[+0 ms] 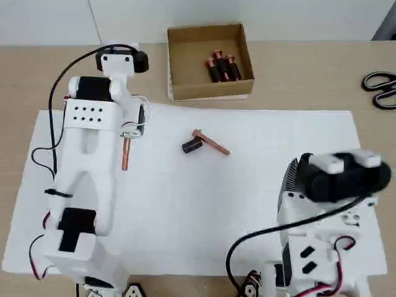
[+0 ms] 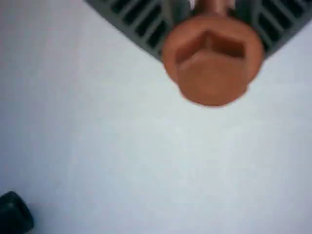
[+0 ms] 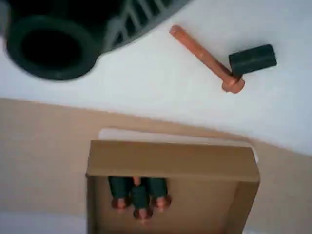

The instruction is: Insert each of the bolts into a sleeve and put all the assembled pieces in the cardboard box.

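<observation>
My left gripper is shut on a copper bolt that hangs shank-down over the left part of the white sheet. In the left wrist view its hex head sits between the ribbed grey fingers. My right gripper is shut on a black sleeve, seen end-on; the right arm stands at the near right. One loose bolt and one loose sleeve lie touching mid-sheet. The cardboard box at the back holds three assembled pieces.
A white paper sheet covers most of the wooden table. Black scissors lie at the far right edge. Wide free room lies on the sheet between the two arms.
</observation>
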Robot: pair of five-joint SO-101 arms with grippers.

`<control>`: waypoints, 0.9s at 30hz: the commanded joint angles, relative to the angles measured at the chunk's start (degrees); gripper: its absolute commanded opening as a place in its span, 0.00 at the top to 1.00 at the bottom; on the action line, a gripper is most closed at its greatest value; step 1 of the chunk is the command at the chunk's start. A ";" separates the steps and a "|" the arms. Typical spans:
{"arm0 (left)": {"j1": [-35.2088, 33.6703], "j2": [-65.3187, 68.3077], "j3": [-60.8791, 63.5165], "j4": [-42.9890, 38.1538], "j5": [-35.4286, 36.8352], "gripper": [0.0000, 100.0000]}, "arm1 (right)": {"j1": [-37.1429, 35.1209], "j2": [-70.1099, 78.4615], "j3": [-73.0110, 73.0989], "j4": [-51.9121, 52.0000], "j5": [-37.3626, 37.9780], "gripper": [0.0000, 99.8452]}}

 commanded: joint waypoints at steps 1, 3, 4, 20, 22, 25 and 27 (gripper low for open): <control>-0.09 -4.48 0.04 0.70 1.23 0.99 | 0.04 -8.75 10.29 -9.10 3.78 1.00; 0.09 -5.36 0.04 0.70 1.32 0.99 | -0.13 -12.70 16.09 -12.70 4.48 1.00; 0.09 -5.89 0.04 0.70 1.32 0.99 | -0.13 -14.11 18.64 -14.20 4.48 1.00; 10.02 -13.71 0.04 0.62 7.74 0.99 | -0.48 -12.79 38.15 -33.89 3.87 1.00; 12.13 -14.33 0.04 0.62 7.74 0.99 | -2.07 -12.79 38.24 -34.07 2.55 1.00; 15.82 -15.12 -0.13 0.26 7.74 0.99 | -5.67 -12.79 39.21 -34.24 -0.88 1.00; 18.81 -15.21 -0.22 -1.67 7.91 0.99 | -7.87 -12.79 40.44 -34.24 -2.55 1.00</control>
